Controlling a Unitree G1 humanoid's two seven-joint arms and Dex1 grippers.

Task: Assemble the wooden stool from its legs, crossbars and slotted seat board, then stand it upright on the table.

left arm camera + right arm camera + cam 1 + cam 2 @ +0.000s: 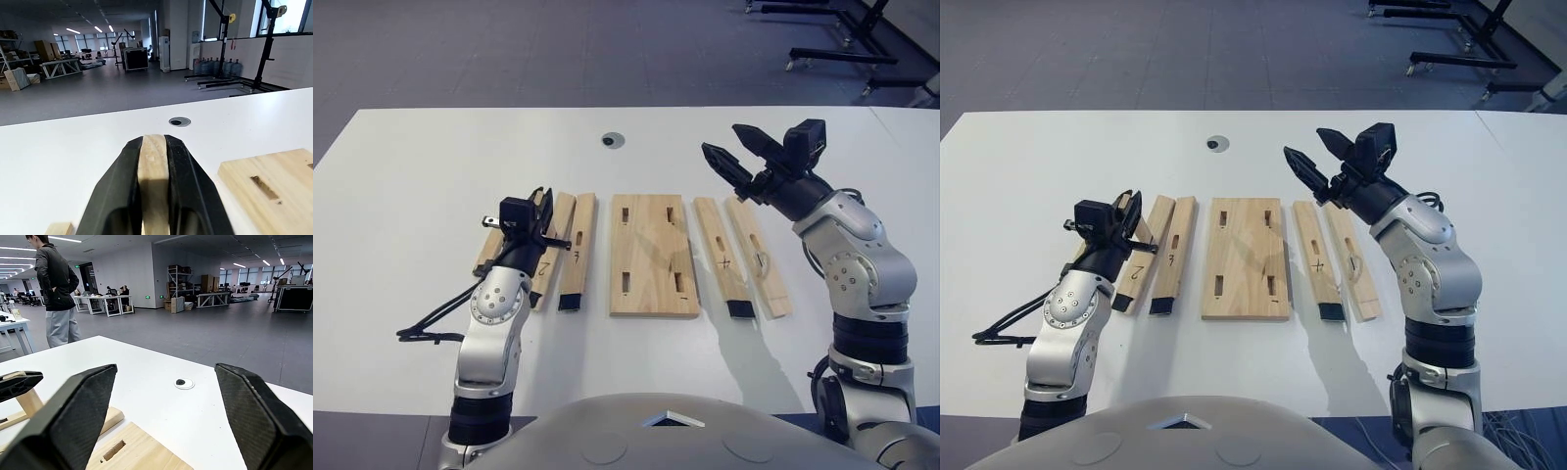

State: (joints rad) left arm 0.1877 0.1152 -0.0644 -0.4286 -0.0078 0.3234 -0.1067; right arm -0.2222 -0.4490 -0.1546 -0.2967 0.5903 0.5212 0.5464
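Fingers around a slat [151, 196] at nine o'clock of the board [651, 257], left gripper [152, 141] is starting to let it go; right gripper [736, 157] hovers spread at two o'clock.

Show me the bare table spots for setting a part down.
Free: the far strip of table between the back edge and the wood, both sides of the grommet; the near strip before the board. Crowded: the middle row, left slats and right slats flank the board, narrow gaps only.
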